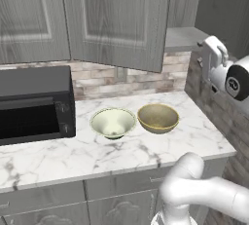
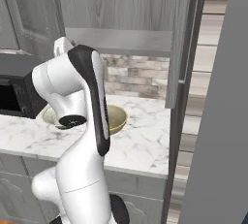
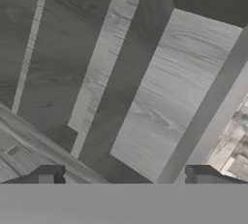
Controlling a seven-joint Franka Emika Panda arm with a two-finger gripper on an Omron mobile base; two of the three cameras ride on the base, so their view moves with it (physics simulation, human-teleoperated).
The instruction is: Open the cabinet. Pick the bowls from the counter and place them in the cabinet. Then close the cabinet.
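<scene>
The cabinet [image 1: 116, 19] stands open above the counter [image 1: 146, 151]. The cream bowl [image 1: 113, 122] and tan bowl [image 1: 158, 117] sit side by side, partly hidden by the arm from the right. The gripper [image 3: 126, 177] is spread wide, empty, facing the shelf.

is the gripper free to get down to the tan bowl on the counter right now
Probably yes: the tan bowl sits uncovered on the counter beside the cream bowl, with nothing above it; the open gripper faces the cabinet.
</scene>
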